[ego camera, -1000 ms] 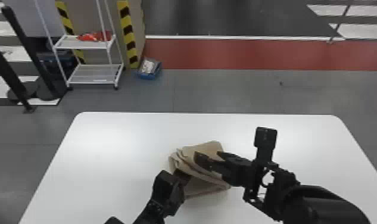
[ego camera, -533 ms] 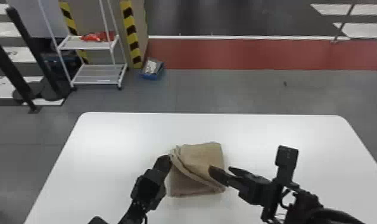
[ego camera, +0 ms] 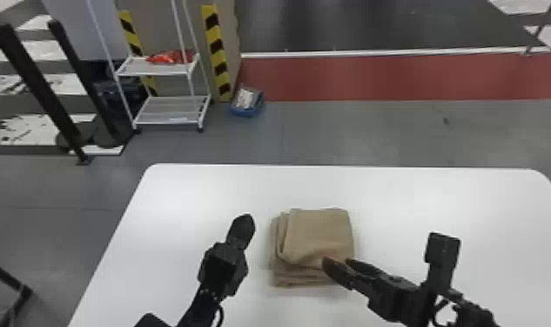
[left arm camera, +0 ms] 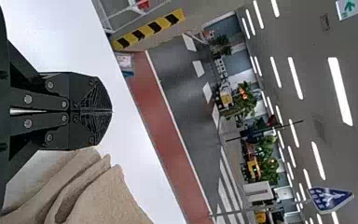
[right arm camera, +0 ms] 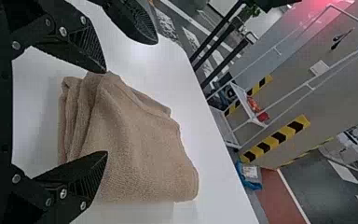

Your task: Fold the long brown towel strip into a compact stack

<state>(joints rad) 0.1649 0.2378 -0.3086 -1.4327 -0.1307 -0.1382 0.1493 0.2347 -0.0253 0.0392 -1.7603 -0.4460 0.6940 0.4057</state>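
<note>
We see a white, round-cornered surface (ego camera: 439, 200) across the lower frame, the folded brown towel strip (ego camera: 317, 235) lying at lower centre.

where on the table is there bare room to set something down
Bare table lies between the towel and the far edge, far right of the towel, and left of the left gripper. It's crowded at the towel's near right corner, by the right gripper.

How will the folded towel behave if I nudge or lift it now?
The towel should be floppy: its layers bend in soft, uneven folds, so lifting only the top one would probably open the stack. Pushed, it may slide or skew on the smooth-looking table but hardly tip, as it lies low and broad.
</note>
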